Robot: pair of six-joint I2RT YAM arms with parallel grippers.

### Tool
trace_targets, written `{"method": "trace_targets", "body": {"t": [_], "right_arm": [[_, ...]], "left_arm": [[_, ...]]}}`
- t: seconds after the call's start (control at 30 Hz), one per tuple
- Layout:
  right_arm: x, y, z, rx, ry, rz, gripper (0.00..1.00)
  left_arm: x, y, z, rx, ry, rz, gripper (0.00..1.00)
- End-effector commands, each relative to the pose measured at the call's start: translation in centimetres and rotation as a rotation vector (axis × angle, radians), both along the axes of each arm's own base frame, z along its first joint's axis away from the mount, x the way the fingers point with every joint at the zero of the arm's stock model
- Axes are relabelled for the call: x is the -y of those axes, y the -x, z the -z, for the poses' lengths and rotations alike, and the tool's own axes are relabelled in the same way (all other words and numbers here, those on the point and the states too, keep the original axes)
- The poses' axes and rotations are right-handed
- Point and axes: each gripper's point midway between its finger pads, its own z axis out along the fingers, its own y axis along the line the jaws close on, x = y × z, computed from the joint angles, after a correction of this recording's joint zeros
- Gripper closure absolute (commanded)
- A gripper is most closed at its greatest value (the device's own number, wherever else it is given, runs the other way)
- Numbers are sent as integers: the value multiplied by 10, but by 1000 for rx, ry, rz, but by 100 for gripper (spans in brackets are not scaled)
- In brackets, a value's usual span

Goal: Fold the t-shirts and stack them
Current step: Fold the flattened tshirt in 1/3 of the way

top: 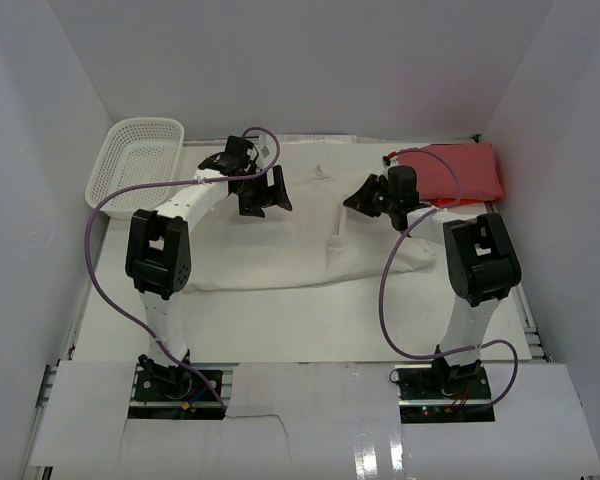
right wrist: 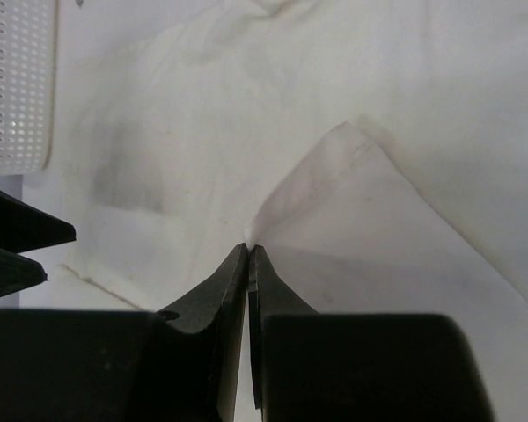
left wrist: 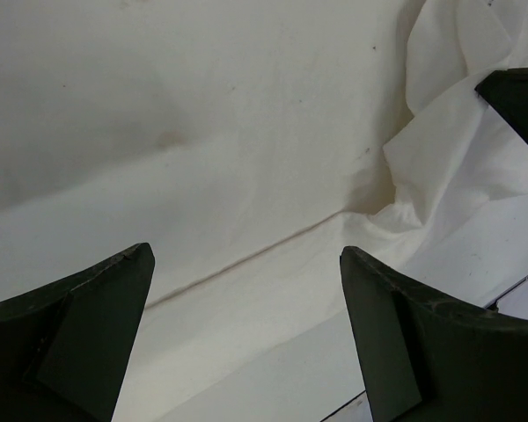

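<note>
Stretching left to right: cream-white t-shirt [top: 280, 245], lifted fold pinched in tightly closed right gripper [right wrist: 249, 250]; left gripper [left wrist: 245, 250] spread wide above it, empty.

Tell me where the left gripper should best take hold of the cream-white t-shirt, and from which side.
Probably its near edge, coming from above on the left. The cream-white t-shirt lies flat mid-cloth, offering nothing to pinch; an edge does. The right gripper pinches a raised fold, so the open left gripper would balance it.
</note>
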Motion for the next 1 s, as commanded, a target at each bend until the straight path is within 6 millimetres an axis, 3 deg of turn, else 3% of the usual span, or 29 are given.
{"method": "trace_targets", "body": {"t": [0.0,0.07,0.2,0.43,0.47,0.5,0.53,0.6,0.67,0.8,0.83,0.87,0.97], "right_arm": [[5,-12,-52,171,-70,41,92],[10,-11,-64,211,-61,62,92],[13,-3,-66,199,-26,53,89],[-7,11,-29,38,-42,-87,82],[-7,11,-25,26,-37,-93,75],[-8,14,-9,-26,-26,-106,64],[-13,9,-15,-32,-31,-131,34],[-14,10,-5,-64,5,-182,20],[-2,12,2,-77,68,-156,11],[29,-1,-22,12,195,-85,12],[40,2,-14,-40,258,-66,12],[44,-10,-29,-9,288,-54,12],[64,-24,-32,-3,414,-12,13]], "left_arm": [[4,2,-10,35,15,27,2],[5,1,-10,34,16,28,2],[7,1,-9,30,24,34,2],[8,2,-9,28,28,35,2],[7,2,-9,28,27,34,2],[7,3,-9,29,24,34,2],[8,3,-10,32,24,35,2],[8,3,-10,33,20,33,2],[8,3,-9,33,18,35,2],[9,4,-9,32,18,37,2],[9,4,-9,31,19,38,2],[10,4,-9,27,22,37,2],[11,4,-9,27,26,41,2]]}}
